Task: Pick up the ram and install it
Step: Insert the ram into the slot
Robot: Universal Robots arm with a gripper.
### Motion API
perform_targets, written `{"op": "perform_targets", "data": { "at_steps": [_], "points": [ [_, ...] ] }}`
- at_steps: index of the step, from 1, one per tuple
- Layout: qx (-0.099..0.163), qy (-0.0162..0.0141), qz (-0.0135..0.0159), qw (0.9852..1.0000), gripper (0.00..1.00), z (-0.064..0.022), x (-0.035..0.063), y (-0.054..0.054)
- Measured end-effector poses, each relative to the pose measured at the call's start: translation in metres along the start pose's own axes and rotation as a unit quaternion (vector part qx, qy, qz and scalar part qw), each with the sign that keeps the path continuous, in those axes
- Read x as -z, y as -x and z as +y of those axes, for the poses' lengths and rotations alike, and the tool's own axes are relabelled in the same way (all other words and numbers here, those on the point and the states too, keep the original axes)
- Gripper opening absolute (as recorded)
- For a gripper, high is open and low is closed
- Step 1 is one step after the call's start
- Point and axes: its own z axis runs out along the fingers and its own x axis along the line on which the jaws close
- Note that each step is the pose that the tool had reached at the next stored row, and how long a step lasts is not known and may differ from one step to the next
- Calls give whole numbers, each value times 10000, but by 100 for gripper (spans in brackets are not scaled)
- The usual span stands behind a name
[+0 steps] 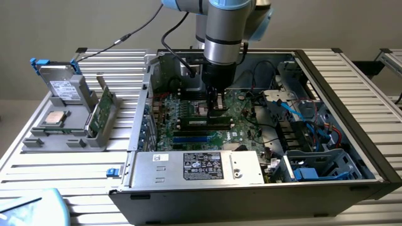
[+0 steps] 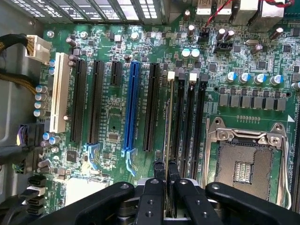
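Note:
The ram shows edge-on as a thin strip running along the black memory slots of the green motherboard. My gripper is shut on its top edge, one dark finger on each side. From the exterior view, the gripper reaches straight down into the open computer case. The ram stands upright under it at the slots, beside the processor socket. Whether the stick is fully seated cannot be told.
A grey rack at the exterior view's left holds a hard drive, a square silver processor and a green card. The power supply sits at the case front. Cables crowd the exterior view's right. The empty socket lies beside the slots.

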Motion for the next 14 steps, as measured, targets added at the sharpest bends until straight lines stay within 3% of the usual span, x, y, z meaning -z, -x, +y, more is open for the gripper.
{"op": "perform_targets", "data": {
  "at_steps": [14],
  "points": [
    [-66, 10, -6, 10000, 14, -1, -9, 2]
  ]
}}
